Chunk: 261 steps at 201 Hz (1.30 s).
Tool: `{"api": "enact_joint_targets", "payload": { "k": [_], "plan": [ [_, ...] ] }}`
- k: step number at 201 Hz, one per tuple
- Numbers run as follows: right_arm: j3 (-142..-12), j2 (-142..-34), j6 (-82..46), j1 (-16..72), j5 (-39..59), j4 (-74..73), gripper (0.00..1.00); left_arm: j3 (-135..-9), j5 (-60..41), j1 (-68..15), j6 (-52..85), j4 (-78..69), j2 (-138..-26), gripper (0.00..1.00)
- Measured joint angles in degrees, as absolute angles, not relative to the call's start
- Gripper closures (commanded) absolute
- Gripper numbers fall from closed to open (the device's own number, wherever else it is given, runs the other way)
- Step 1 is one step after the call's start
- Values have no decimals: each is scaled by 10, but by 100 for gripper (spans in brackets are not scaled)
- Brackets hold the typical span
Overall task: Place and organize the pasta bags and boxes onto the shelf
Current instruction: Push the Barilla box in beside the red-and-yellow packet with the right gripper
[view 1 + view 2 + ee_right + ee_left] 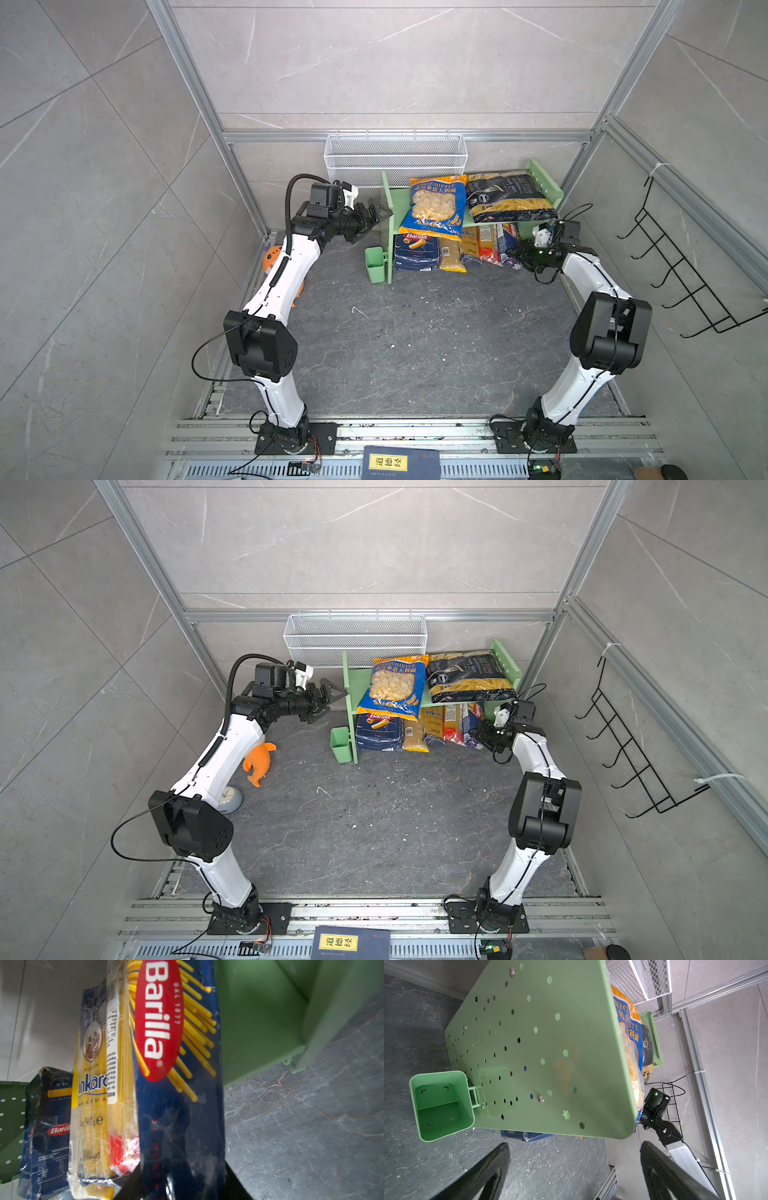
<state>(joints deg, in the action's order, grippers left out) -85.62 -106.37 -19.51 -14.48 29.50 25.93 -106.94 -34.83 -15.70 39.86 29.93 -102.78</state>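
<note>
The mint-green shelf holds the orecchiette bag and the penne bag on its top tier. Below stand the Barilla rigatoni box, slim spaghetti packs and, at the right end, the long Barilla spaghetti pack. My right gripper is closing on that pack's front end, one finger on each side in the right wrist view. My left gripper hangs open and empty just left of the shelf's hole-dotted side panel.
A small green cup hangs on the shelf's left side. A white wire basket stands behind the shelf. A black hook rack is on the right wall. An orange plush toy lies by the left arm, a dark blue book at the front.
</note>
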Motion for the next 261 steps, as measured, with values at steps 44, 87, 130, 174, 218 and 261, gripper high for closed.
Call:
{"api": "enact_joint_targets", "payload": {
  "k": [44,87,130,174,218,261],
  "plan": [
    [-856,-1064,-179,-144,277,260,62,-1056,-347,-157,399,296,-1024,1],
    [-845,-1056,-153,-143,261,255,67,-1042,-346,-157,401,294,-1011,1],
    [-832,-1042,-120,-141,241,257,69,-1042,-345,-161,401,291,-1010,1],
    [-827,-1033,-94,-132,216,263,69,-1042,-345,-165,401,290,-1010,0],
    [-809,-1018,-86,-131,207,257,70,-1042,-343,-165,401,289,-1010,1],
    [-791,-1002,-74,-126,190,250,71,-1042,-340,-165,401,286,-1010,1]
  ]
}}
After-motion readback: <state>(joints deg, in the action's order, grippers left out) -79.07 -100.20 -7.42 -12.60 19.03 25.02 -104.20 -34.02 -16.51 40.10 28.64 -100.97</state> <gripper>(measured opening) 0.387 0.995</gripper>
